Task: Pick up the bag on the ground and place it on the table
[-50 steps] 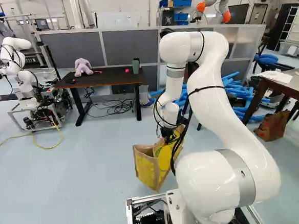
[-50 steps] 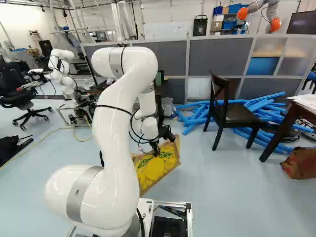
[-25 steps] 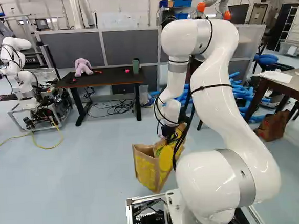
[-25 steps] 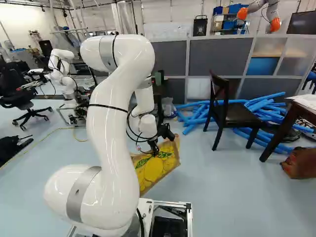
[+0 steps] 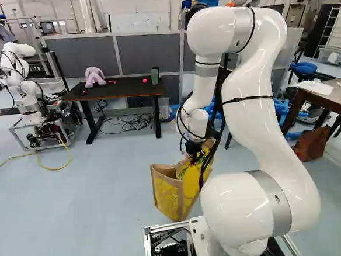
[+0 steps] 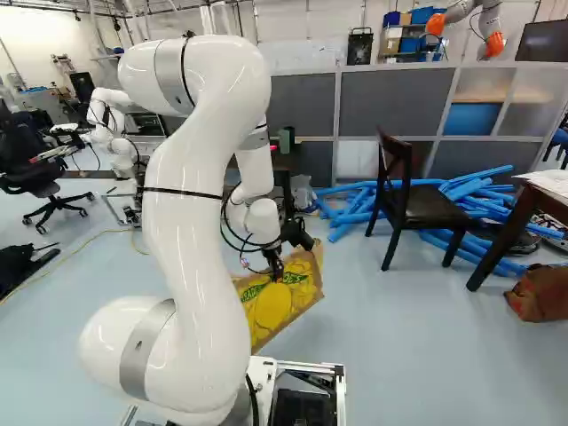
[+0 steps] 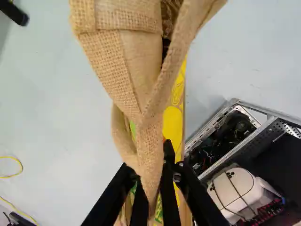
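My gripper [image 5: 194,154] is low at the upper edge of the tan and yellow bag [image 5: 168,194], just ahead of the base. In the right base view the gripper [image 6: 273,269] covers part of the bag's top, and the yellow side [image 6: 297,297] faces outward, tilted. Up close in the wrist view, the gripper [image 7: 152,186] is shut on the bag's burlap [image 7: 150,155], which runs between both fingers. Whether the bag's bottom touches the floor I cannot tell. The dark table [image 5: 121,88] stands farther back, with a purple plush toy [image 5: 94,76] and a green cup [image 5: 155,75] on it.
Grey partitions [image 5: 145,53] stand behind the table, with cables [image 5: 126,124] under it. Another robot [image 5: 24,85] is at the far left. A dark chair [image 6: 417,209], blue tubes [image 6: 355,213], a brown table [image 6: 524,222] and a brown bag [image 6: 540,293] are right of the arm.
My arm's upper bend has risen and shifted back toward the base. The gripper has drawn slightly nearer the base, and the bag's upper part has shifted a little with it. The base has stayed put.
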Available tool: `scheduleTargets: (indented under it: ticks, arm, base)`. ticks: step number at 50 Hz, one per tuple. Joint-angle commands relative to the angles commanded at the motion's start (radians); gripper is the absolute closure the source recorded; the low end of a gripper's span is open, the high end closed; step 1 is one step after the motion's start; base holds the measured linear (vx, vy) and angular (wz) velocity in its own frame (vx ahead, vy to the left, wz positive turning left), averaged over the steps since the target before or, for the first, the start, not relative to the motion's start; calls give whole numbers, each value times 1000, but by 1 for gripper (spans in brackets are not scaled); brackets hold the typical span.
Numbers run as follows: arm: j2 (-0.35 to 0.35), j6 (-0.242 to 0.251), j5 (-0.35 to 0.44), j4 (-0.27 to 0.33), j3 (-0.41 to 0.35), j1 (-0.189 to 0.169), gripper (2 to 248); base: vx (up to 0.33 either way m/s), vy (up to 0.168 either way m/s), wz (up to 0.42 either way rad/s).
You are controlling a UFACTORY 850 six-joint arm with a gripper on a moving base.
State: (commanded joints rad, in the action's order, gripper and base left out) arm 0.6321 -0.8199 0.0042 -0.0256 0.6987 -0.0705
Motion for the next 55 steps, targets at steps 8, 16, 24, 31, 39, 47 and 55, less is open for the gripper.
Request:
scheduleTargets:
  ticks: [8,16,24,31,39,47,55]
  arm:
    - [-36,0,-19,0,-16,0,224]
    - [-70,0,-41,0,-27,0,224]
    - [-102,0,-64,0,-33,-2,224]
    - [-130,0,-84,0,-38,-5,224]
    - [-161,0,-108,0,-42,-8,224]
    - [-193,0,-131,0,-47,-9,224]
    - [-227,0,-155,0,-55,-8,224]
  base:
    - [0,0,0]
    - [0,0,0]
    - [0,0,0]
    - [0,0,0]
    - [0,0,0]
    - [0,0,0]
    - [0,0,0]
